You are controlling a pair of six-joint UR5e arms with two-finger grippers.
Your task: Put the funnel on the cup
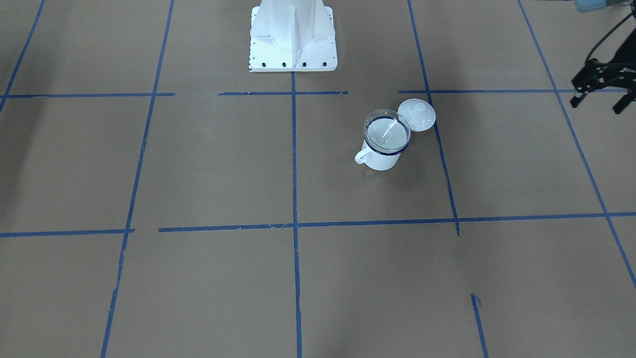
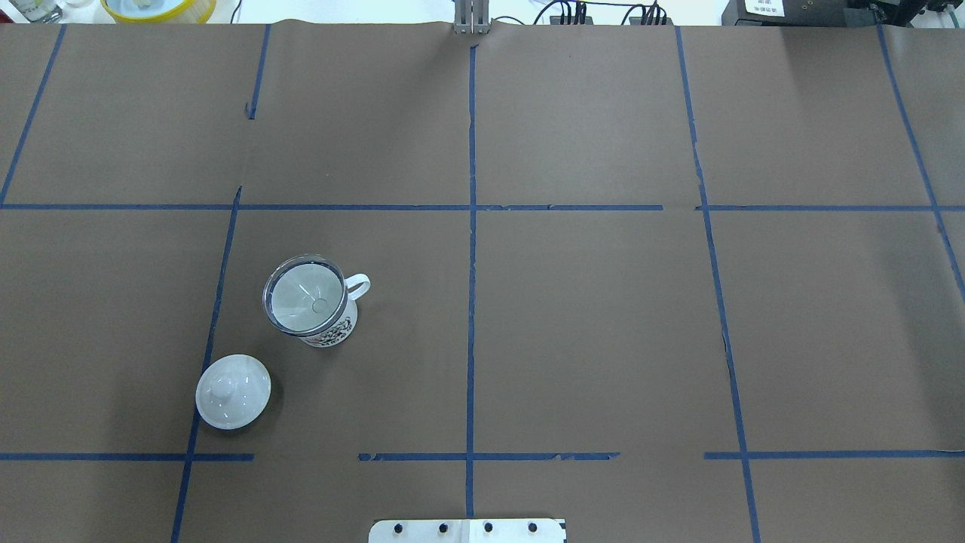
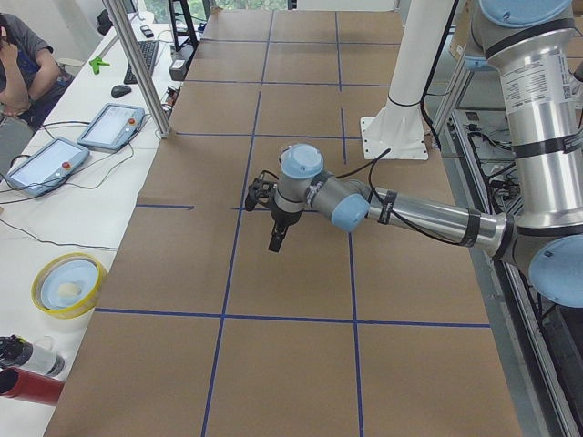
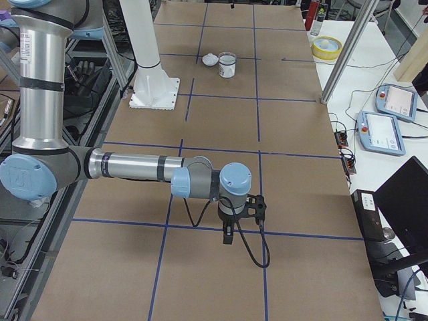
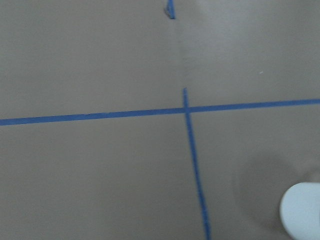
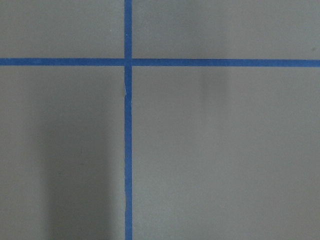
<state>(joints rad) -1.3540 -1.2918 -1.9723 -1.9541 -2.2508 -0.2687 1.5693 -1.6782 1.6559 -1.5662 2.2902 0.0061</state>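
The small clear straight-sided funnel (image 2: pixel 304 296) sits in the mouth of the white enamel, blue-rimmed mug (image 2: pixel 333 329) on the brown-papered counter (image 2: pixel 603 339). The mug's dark side print is unreadable. The left claw (image 1: pixel 597 105) hangs spread and empty. The right claw (image 4: pixel 228 235) is open too.

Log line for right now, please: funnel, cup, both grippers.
funnel seated on cup | lid beside, apart | left gripper open, off to side | right gripper far off, open
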